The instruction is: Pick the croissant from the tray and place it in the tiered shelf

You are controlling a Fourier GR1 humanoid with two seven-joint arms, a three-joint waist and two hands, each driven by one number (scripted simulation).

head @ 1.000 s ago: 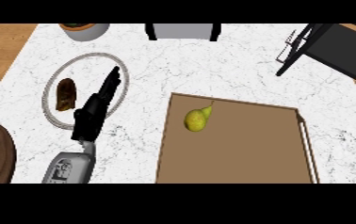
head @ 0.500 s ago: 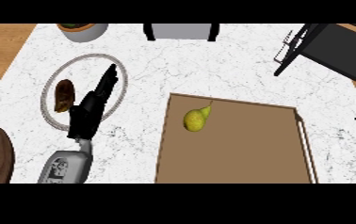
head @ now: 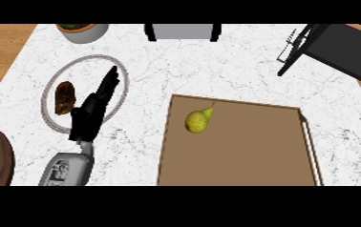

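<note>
We are seeing a white marble counter (head: 211, 68) carrying a brown board (head: 247, 149) at right, with a yellow pear (head: 198, 120) lying near its upper left corner. A black tiered shelf (head: 317, 47) is standing at top right. At left, a round plate (head: 121, 85) is holding the croissant (head: 65, 98). Our left hand (head: 94, 109) is hovering over the plate just beside the croissant, fingers straight, gripping nothing.

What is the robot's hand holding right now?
Nothing. The left hand hovers with straight fingers over the plate, beside the croissant, not gripping it.
</note>
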